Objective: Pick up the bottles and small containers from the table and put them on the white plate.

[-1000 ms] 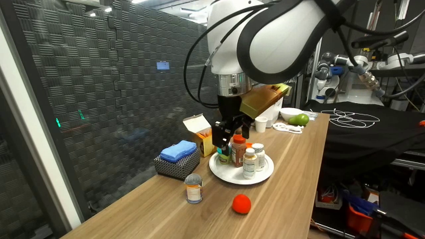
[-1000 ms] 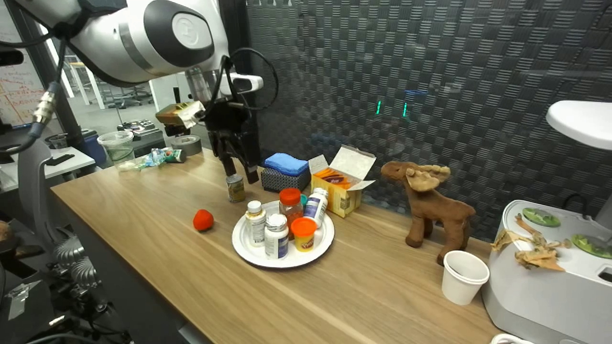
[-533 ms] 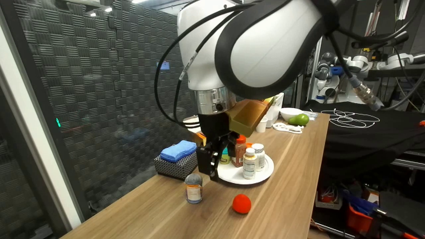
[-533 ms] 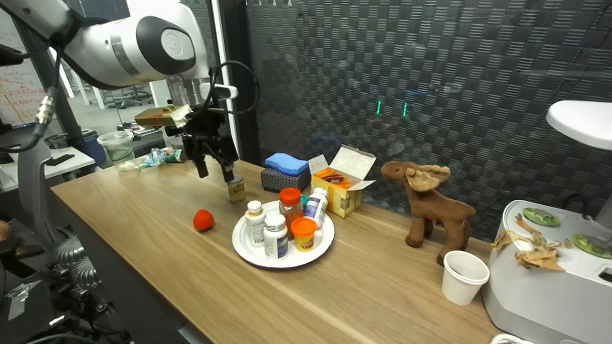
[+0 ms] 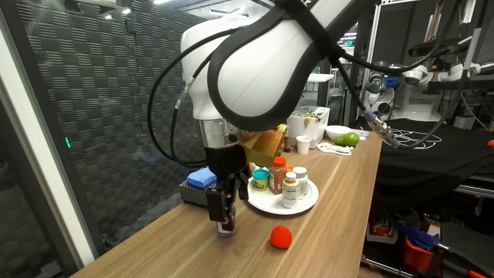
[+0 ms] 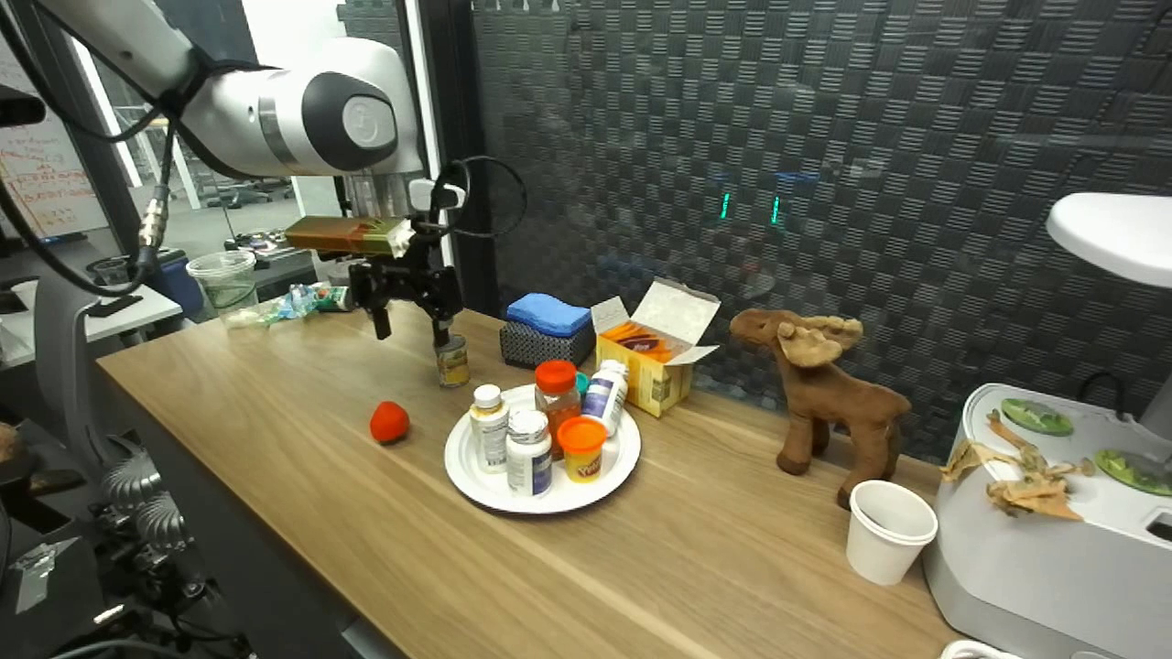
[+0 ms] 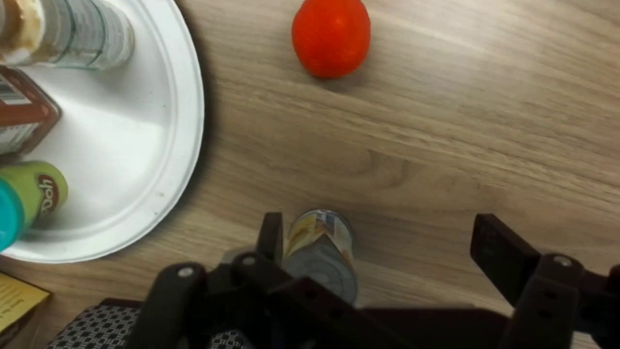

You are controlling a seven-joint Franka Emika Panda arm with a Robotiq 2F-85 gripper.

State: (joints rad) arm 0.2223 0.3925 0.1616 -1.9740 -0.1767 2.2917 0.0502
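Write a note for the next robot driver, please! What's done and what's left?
Tool: open, holding nothing, close to the tin, which shows off-centre in the gap in the wrist view; can't tell if they touch.
Where: the tin stands on the table; six bottles and tubs are on the white plate.
Done: those six.
Left: the tin, seemingly the last one near the plate. The red round thing doesn't look like a container.

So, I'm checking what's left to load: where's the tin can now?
In an exterior view, the tin can stands left of centre on the table, left of the patterned box, behind the plate's left rim.
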